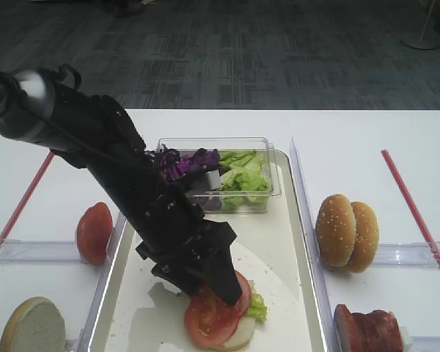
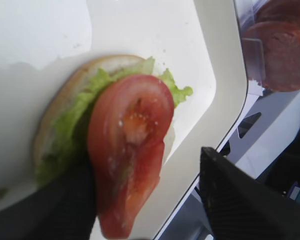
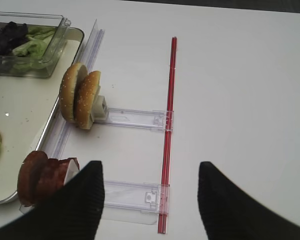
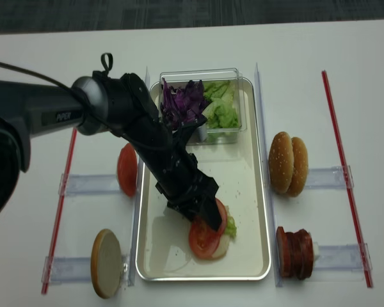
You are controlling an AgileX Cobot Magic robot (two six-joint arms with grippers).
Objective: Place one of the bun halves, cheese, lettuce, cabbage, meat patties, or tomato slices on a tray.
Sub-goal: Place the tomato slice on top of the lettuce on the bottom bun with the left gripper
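A tomato slice (image 2: 130,150) with a pale seed pocket lies tilted on lettuce (image 2: 70,130) and a flat bun half (image 2: 65,95) at the near end of the cream tray (image 1: 279,242). My left gripper (image 2: 150,200) hangs right over this stack, open. One finger sits against the slice's edge and the other stands well clear. From above, the gripper (image 1: 224,282) covers the far rim of the slice (image 1: 213,319). My right gripper (image 3: 150,195) is open over bare table, holding nothing. It does not show in either exterior high view.
A clear box (image 1: 271,172) at the tray's far end holds purple cabbage (image 1: 187,163) and green lettuce (image 1: 243,176). On the left racks stand a tomato slice (image 1: 94,233) and a pale bun half (image 1: 33,326). Sesame bun halves (image 1: 346,231) and meat patties (image 1: 370,328) stand right.
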